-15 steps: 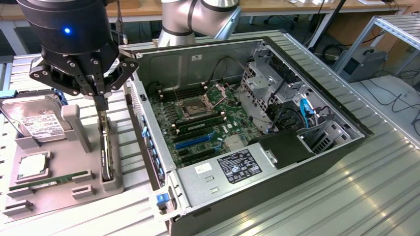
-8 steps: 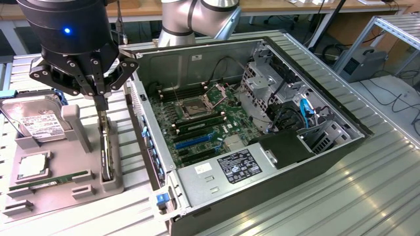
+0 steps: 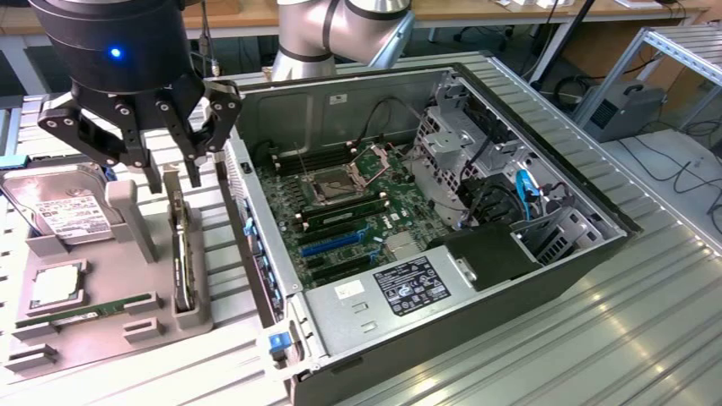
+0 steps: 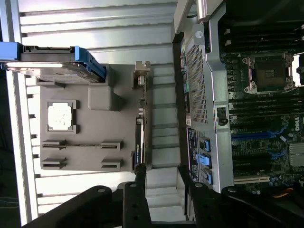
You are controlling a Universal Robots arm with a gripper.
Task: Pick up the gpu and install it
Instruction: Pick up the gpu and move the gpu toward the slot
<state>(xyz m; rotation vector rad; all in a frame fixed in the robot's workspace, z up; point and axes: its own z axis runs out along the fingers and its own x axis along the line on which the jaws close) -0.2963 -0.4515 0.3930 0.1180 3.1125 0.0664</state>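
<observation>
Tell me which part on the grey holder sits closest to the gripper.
The graphics card, standing on edge below the gripper; the hard drive, the chip and the memory stick sit farther off on the holder.

The grey arm (image 3: 338, 30) bends in from the far side and carries its dark wrist (image 3: 113, 42) pointing straight down at the exterior view's left, where the gripper (image 3: 172, 173) hangs with its black fingers (image 4: 134, 204) partly open, gripping nothing.
</observation>
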